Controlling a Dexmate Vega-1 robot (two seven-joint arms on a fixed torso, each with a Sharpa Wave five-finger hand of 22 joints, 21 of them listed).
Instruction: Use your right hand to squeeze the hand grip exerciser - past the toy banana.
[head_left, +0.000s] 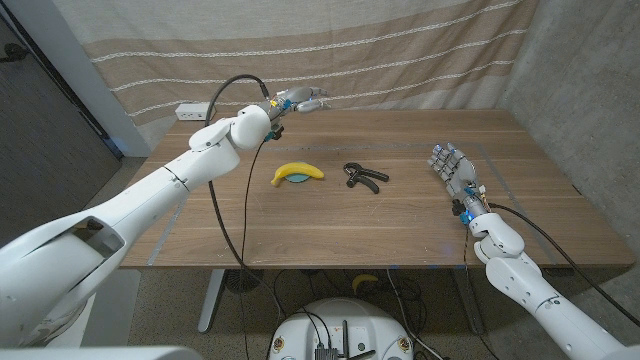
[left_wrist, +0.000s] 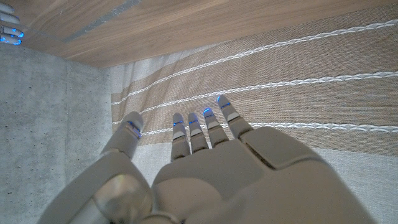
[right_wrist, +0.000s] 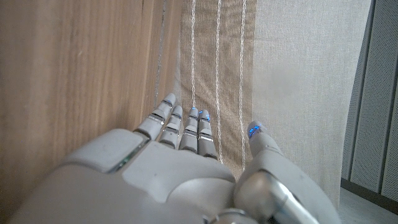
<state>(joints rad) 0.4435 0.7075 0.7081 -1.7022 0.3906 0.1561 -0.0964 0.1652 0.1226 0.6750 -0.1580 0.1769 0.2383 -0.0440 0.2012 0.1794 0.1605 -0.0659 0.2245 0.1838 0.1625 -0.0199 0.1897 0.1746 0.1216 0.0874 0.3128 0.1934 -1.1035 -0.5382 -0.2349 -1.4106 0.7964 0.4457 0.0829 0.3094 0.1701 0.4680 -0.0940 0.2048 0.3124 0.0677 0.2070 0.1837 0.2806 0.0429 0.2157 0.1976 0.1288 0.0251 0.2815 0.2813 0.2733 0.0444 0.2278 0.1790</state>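
Note:
The black hand grip exerciser (head_left: 364, 177) lies on the wooden table (head_left: 400, 230) near its middle. Just to its left lies the yellow toy banana (head_left: 298, 173) on a small blue disc. My right hand (head_left: 453, 169) stands at the table's right side, apart from the exerciser, with its fingers apart and nothing in them; the right wrist view shows the same straight fingers (right_wrist: 186, 134). My left hand (head_left: 297, 100) hovers at the table's far edge, left of centre, open and holding nothing, its fingers (left_wrist: 199, 127) spread toward the curtain.
A striped beige curtain (head_left: 330, 50) hangs behind the table. A white power strip (head_left: 192, 111) sits at the far left corner. A black cable (head_left: 225, 190) loops from my left arm down across the table's left part. A concrete wall (head_left: 590, 90) stands on the right.

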